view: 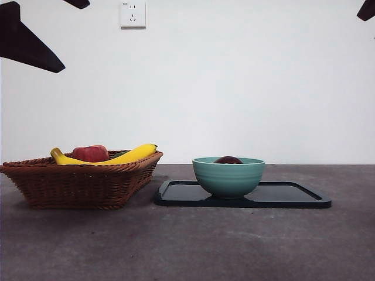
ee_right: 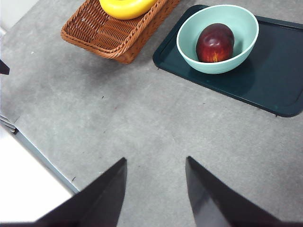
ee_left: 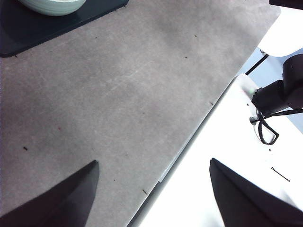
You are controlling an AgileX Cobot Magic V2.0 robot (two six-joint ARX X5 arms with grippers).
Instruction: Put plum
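Observation:
The dark maroon plum lies inside the teal bowl, which stands on a dark tray. In the front view only the plum's top shows above the bowl's rim. My right gripper is open and empty, high above bare table, well short of the bowl. My left gripper is open and empty, above the table's edge, far from the bowl. In the front view the arms show only as dark tips at the top corners.
A wicker basket stands left of the tray, holding yellow bananas and a brighter red fruit. The basket also shows in the right wrist view. A white surface with cables lies beyond the table edge.

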